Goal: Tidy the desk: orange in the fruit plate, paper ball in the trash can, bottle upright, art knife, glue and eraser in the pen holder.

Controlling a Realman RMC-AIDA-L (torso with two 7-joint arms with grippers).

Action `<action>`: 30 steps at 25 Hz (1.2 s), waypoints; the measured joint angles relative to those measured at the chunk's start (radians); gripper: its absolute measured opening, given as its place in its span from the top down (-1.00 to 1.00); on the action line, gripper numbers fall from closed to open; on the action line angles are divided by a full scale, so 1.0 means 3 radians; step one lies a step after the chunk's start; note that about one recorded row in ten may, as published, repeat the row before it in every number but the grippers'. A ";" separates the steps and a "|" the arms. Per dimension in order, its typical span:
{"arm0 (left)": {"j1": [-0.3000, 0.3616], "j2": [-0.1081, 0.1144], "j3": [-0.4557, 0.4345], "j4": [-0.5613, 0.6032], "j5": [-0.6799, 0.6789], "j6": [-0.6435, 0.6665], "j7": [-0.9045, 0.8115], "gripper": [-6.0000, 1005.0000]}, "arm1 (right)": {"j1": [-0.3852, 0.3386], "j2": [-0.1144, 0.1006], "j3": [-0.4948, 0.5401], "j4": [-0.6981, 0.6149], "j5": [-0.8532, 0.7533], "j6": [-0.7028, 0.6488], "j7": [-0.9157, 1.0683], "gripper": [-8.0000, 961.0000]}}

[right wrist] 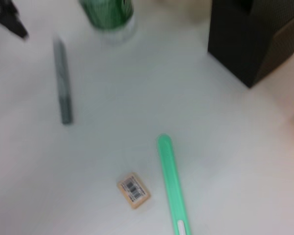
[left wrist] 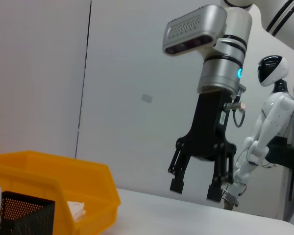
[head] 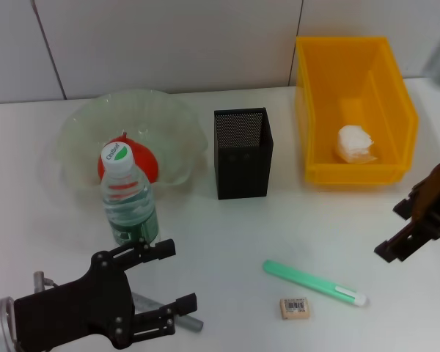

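The orange (head: 128, 158) sits in the fruit plate (head: 183, 132), the paper ball (head: 356, 144) in the trash can (head: 396, 110), the bottle (head: 128, 198) upright. 3 items remain on the counter (head: 227, 242): eraser (head: 294, 308), green stick (head: 314, 283), grey tool (right wrist: 62, 83). The right gripper (head: 414, 224), jaws apart, should probably descend squarely over the stick's middle. The left gripper (head: 158, 282) hovers with its jaws apart, hiding most of the grey tool. The pen holder (head: 240, 154) interior is unreadable.

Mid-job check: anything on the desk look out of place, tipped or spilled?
No spills or damage. The bottle stands upright. Still loose on the desk: the eraser, a green pen-like stick and a grey one by the left end effector. None is in the pen holder.
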 joint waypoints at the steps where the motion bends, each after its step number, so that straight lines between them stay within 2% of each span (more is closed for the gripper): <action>1: -0.0001 -0.0001 -0.0001 -0.0010 -0.0004 -0.0001 0.0001 -0.59 | 0.0047 0.0050 -0.0059 -0.0028 -0.0096 0.0005 -0.0001 -0.75; 4: -0.0010 -0.0004 -0.0008 -0.0025 -0.0005 -0.0003 0.0002 -0.59 | 0.0111 0.0173 -0.0234 -0.0078 -0.0269 0.0073 -0.0003 -0.75; 6: -0.0015 -0.0003 -0.0010 -0.0025 -0.0006 -0.0002 0.0003 -0.59 | 0.0099 0.0204 -0.0382 -0.0082 -0.0290 0.0162 -0.0005 -0.75; 18: -0.0032 0.0004 -0.0004 -0.0025 -0.0010 -0.0006 0.0002 -0.59 | 0.0043 0.0269 -0.1127 -0.0364 -0.0460 0.0631 -0.0062 -0.73; 21: -0.0032 0.0002 -0.0006 -0.0025 -0.0010 -0.0006 0.0003 -0.59 | 0.0050 0.0296 -0.1195 -0.0492 -0.0543 0.0753 -0.0072 -0.70; 30: -0.0036 0.0001 -0.0007 -0.0025 -0.0010 0.0004 0.0004 -0.59 | 0.0084 0.0302 -0.1295 -0.0685 -0.0533 0.0935 -0.0066 -0.62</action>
